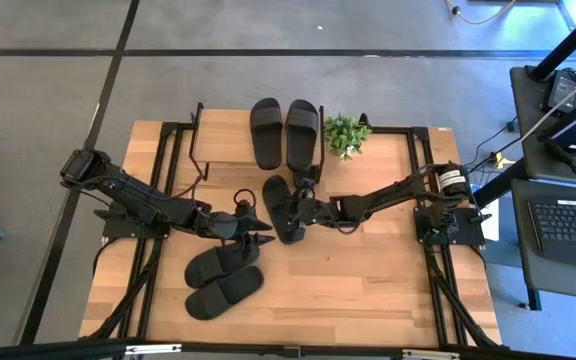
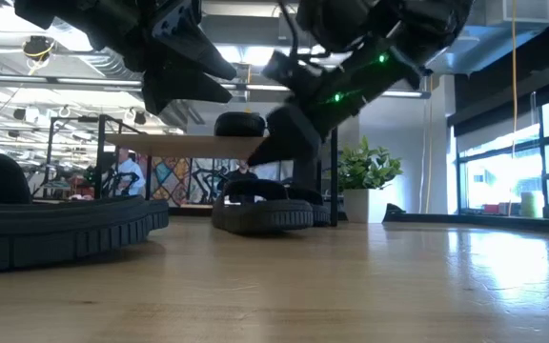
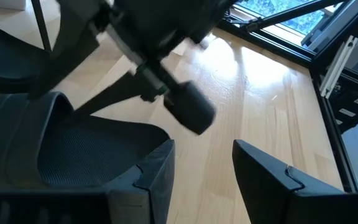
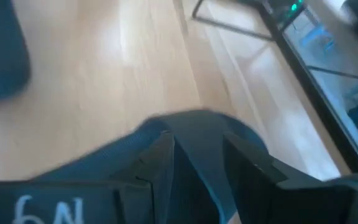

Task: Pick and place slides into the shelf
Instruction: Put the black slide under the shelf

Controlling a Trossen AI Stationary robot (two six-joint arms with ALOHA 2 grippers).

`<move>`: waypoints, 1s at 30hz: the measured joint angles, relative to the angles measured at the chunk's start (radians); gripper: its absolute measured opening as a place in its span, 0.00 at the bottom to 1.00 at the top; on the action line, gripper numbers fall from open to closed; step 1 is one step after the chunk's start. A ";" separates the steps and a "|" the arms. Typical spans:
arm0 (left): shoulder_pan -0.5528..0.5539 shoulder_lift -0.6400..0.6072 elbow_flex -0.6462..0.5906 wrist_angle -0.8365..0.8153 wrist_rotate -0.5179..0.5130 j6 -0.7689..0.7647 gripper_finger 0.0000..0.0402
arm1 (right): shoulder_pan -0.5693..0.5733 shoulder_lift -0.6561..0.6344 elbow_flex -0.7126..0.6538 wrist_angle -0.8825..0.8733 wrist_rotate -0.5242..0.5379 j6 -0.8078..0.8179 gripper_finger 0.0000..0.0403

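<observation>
A black slide (image 1: 282,200) lies mid-table in front of the shelf (image 1: 218,150), its sole on the wood in the low view (image 2: 260,214). My right gripper (image 1: 296,212) (image 4: 197,140) reaches it from the table's right and is part open. My left gripper (image 1: 261,228) (image 3: 204,149) is open just left of this slide (image 3: 73,155). Two slides (image 1: 266,130) (image 1: 302,128) lie side by side on the shelf's plank top. Two more (image 1: 223,262) (image 1: 226,292) lie on the table toward the near left. My right gripper has its two fingers part open above the slide, coming slanting down from the table's right. The slide's sole still rests on the table. My left gripper's finger (image 3: 157,174) stands close against the slide; whether it touches, I cannot tell.
A small potted plant (image 1: 346,133) stands right of the shelf, close behind my right arm. Black frame rails (image 1: 428,250) run along both table sides. Bare wood (image 1: 368,290) lies toward the near right. People show in the room beyond in the low view.
</observation>
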 joint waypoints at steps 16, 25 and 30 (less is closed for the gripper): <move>-0.052 0.000 0.000 -0.004 0.017 0.004 0.38 | 0.033 -0.167 0.001 -0.402 -0.914 0.050 0.34; -0.092 0.000 0.000 -0.001 0.113 -0.029 0.38 | 0.039 -0.048 0.001 -0.363 -0.912 0.090 0.34; -0.115 0.000 0.000 0.002 0.129 -0.034 0.38 | 0.039 -0.017 0.001 -0.321 -0.847 0.102 0.34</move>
